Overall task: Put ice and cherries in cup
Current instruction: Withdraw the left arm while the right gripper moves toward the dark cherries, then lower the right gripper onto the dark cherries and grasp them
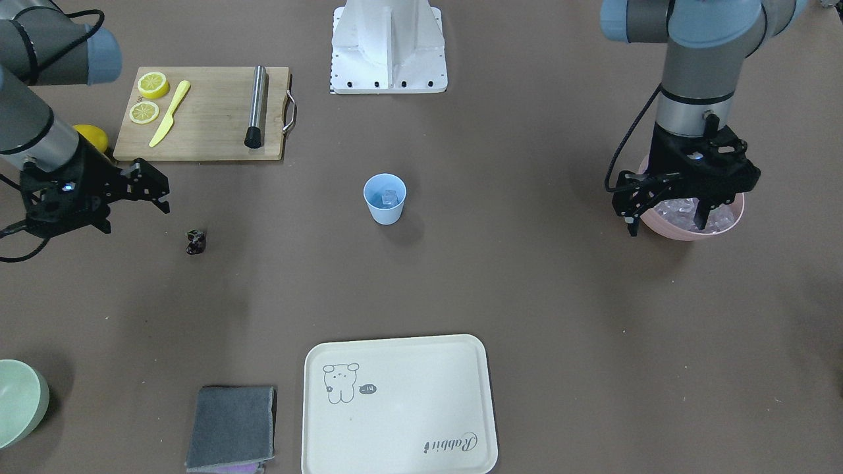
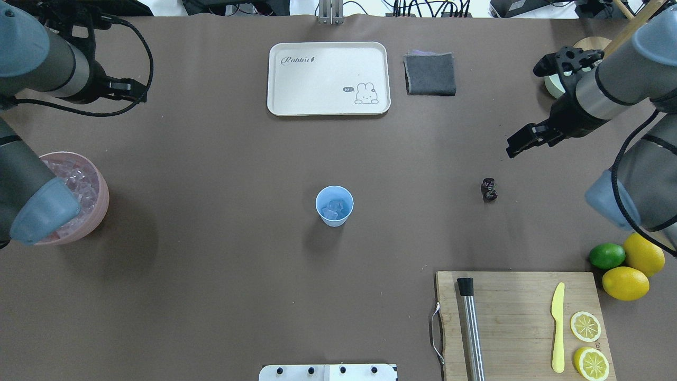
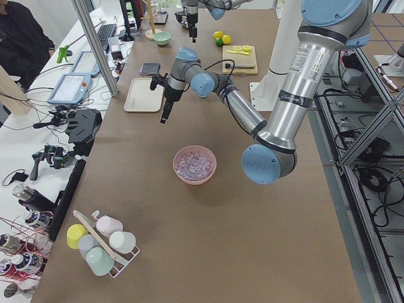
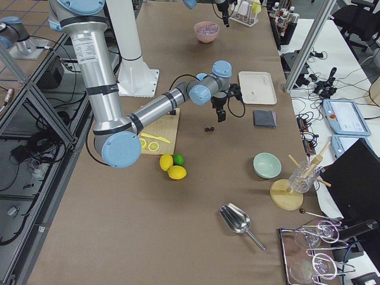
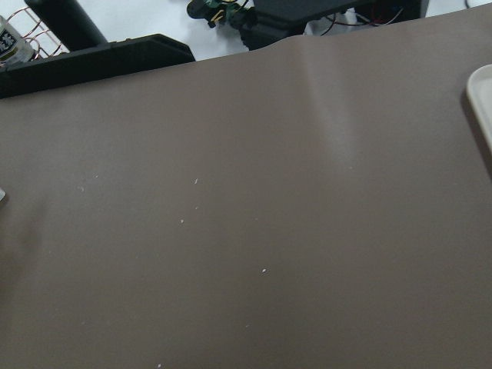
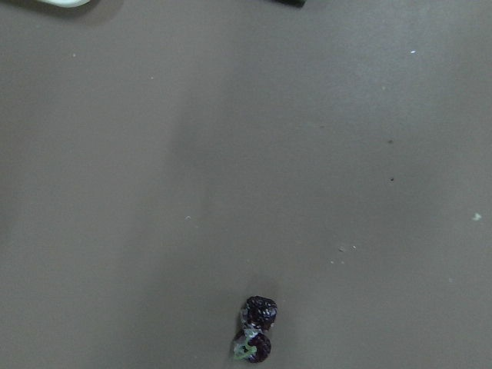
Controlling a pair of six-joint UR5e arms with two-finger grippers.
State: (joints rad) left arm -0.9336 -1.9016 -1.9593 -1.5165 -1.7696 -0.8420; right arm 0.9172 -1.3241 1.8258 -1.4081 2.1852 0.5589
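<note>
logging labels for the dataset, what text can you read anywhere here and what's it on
"Rabbit": in script at one corner of the cream tray.
The speech bubble beside the tray's bunny drawing: too small to read surely.
The tablet screens in the side views: blurred, unreadable.
The labels on the arm and on the bottles and cans at the table edge in the left view: too small to read surely.

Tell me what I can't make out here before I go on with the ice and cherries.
- Ice in the cup: number unclear; the cubes are clear and tiny in the overhead and front views.
- Pink bowl: the left gripper covers part in the front view, the left arm covers part overhead.
- Left wrist view: bare table only, no fingers.
- Pale green bowl: cut off by the front view's left edge.
</note>
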